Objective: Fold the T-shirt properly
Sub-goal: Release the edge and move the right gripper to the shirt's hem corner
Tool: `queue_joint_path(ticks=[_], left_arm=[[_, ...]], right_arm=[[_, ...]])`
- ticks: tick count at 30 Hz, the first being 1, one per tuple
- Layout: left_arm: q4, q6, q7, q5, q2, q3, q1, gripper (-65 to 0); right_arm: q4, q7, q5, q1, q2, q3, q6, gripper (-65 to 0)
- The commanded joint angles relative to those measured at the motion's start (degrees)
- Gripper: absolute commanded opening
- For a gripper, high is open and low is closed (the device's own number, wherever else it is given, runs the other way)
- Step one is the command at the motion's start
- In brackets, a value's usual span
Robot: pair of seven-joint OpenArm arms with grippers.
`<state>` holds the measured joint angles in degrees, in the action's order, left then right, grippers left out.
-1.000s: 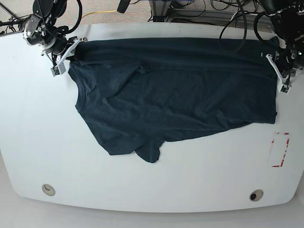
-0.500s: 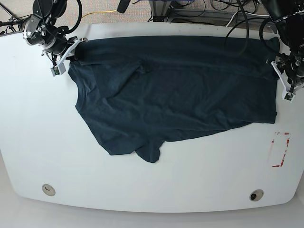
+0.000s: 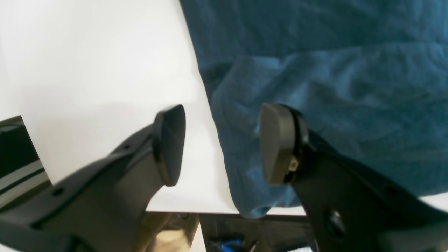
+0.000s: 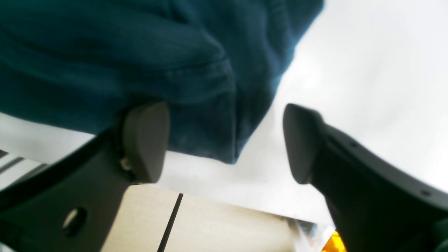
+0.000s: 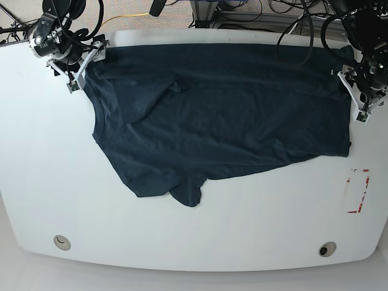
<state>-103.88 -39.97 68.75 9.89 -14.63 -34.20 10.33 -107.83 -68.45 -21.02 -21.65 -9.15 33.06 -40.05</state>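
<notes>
the large plain dark navy-blue short-sleeved t-shirt of soft cloth [image 5: 218,115] lies spread over the far half of the white rounded tabletop [image 5: 54,182], its long top edge running along the tabletop's far rim, one sleeve lobe pointing toward the near side. surface is rumpled, with a raised crease left of the shirt's middle in the base view.

left claw [image 3: 220,143]: jaws parted, nothing between the pads; it hangs at the shirt's corner, one pad over cloth, the other over bare tabletop. right claw [image 4: 224,140]: jaws wide apart, empty, straddling the opposite corner, where the hem is doubled over and a fold of cloth sags just at the tabletop's edge.

handling judgement: light, limp, non-fragile; it will drape and slide rather than hold shape, and a single-point lift would bunch it. best taken by both far corners at once, pinching through the hem where the seam gives thickness and keeping the edge taut between the claws. risk: pinching only one layer
</notes>
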Motion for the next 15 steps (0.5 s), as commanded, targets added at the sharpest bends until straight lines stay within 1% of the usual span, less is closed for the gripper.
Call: queue_joint_path(ticks=[1,7,9,13,15], left_arm=[[-1.0,0.0,-0.5,-0.1,-0.8,-0.3,-0.3,-33.5],[-1.0,0.0,-0.5,-0.2,-0.4,-0.3,-0.3,-33.6],[-1.0,0.0,-0.5,-0.2,-0.4,-0.3,-0.3,-33.6],[-1.0,0.0,-0.5,-0.2,-0.4,-0.3,-0.3,-33.6],[-1.0,0.0,-0.5,-0.3,-0.4,-0.3,-0.3,-33.6]], right_arm=[[-3.6,0.6,-0.9,1.2,-0.9,0.3,0.1,-12.8],[-4.6,0.4,-0.3,4.6,-1.5,0.4,0.1,-12.4],[-4.4,0.4,-0.3,6.6,-2.4,0.8,0.1,-12.4],[-2.5,-0.2,-0.3,11.3,-2.5,0.8,0.1,-12.5],[0.0,-1.5,-0.3,15.4,-2.6,0.8,0.1,-12.5]])
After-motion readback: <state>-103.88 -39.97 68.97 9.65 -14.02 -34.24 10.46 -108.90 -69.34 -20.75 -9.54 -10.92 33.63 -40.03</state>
